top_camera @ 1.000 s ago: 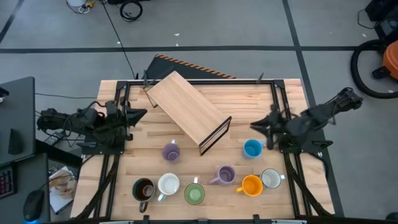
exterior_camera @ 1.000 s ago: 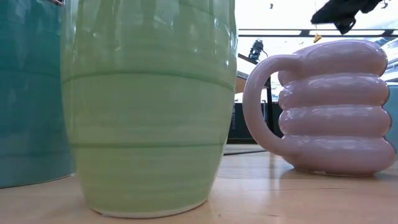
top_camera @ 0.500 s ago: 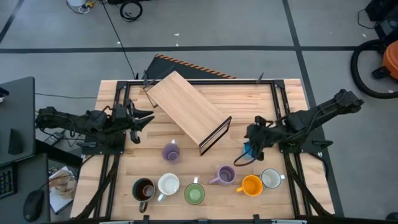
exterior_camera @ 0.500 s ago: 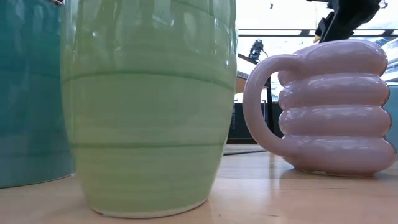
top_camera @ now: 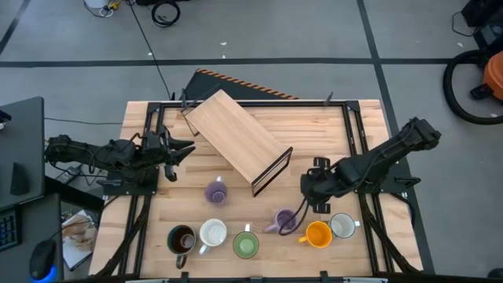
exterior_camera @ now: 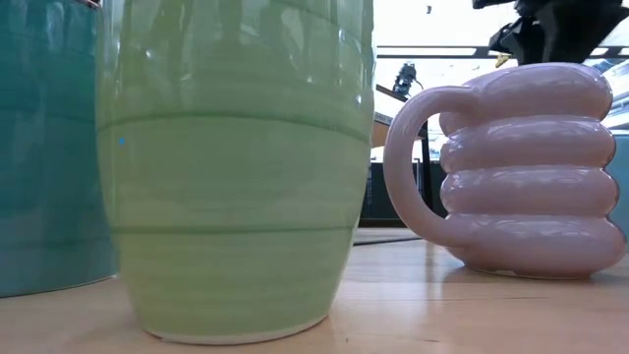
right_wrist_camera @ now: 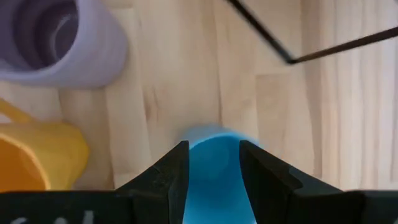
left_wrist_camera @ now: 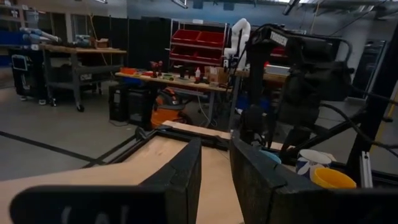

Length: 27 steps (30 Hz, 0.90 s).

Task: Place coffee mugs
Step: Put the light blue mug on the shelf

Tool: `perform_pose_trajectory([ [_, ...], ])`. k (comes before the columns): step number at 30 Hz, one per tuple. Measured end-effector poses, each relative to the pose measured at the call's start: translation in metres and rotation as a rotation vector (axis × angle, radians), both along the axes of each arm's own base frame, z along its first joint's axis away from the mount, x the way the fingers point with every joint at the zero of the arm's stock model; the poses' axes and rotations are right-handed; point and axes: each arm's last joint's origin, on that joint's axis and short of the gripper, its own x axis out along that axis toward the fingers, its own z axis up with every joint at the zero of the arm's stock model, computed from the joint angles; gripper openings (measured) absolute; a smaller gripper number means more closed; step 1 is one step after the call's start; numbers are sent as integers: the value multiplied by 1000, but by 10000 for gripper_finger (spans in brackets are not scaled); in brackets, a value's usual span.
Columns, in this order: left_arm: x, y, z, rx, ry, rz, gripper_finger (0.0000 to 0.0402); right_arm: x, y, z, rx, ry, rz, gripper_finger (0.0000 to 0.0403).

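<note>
**Blue mug approached by R gripper; 8 mugs counted**

Landmark used: the wooden shelf (top_camera: 240, 141), standing slantwise on the table (top_camera: 369, 118).

R gripper (top_camera: 313, 189) is coming down just off the shelf's dark wire end, over the blue mug (right_wrist_camera: 211, 168). Its fingers are seen apart w/ blue showing between them; they aren't around it yet. L gripper (top_camera: 179, 148) is parked off the shelf's opposite side, fingers a little apart, nothing held.

Handling, as judged: glazed ceramic, so stiff, fairly heavy for its size, slick and chip-prone. The wall at the rim is prob. the best hold (one finger inside, one outside); the handle is too thin and curved to be trusted. It should be lifted straight up and set down softly, since the neighbours are close by.

Count, all on the table's near side of the shelf:
- lilac x2: one (top_camera: 216, 191) just by the shelf, one ribbed (top_camera: 284, 221) nearer the R gripper
- white x2: (top_camera: 213, 233) and (top_camera: 343, 226)
- green mug (top_camera: 245, 245) x1
- orange mug (top_camera: 318, 234) x1, touching or nearly touching the second white
- dark brown mug (top_camera: 181, 238) x1
- blue x1

Total 8 mugs; none are on the shelf yet.
</note>
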Motion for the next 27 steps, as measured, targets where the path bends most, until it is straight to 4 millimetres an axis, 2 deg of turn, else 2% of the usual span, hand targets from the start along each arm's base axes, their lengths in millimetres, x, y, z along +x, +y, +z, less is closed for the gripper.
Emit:
perform_pose_trajectory([
  [6, 0, 0, -1, -4, 8, -14, 89, -1, 11, -16, 1, 87, -56, 165],
  [15, 0, 0, -1, -3, 6, -14, 89, -8, 12, -34, 64, 148, -135, 216],
  [19, 0, 0, 0, -6, 2, -14, 89, -9, 6, -47, 69, 153, -188, 209],
  [27, 0, 0, 0, -7, -3, -14, 89, -3, -4, -67, 131, 108, -260, 168],
])
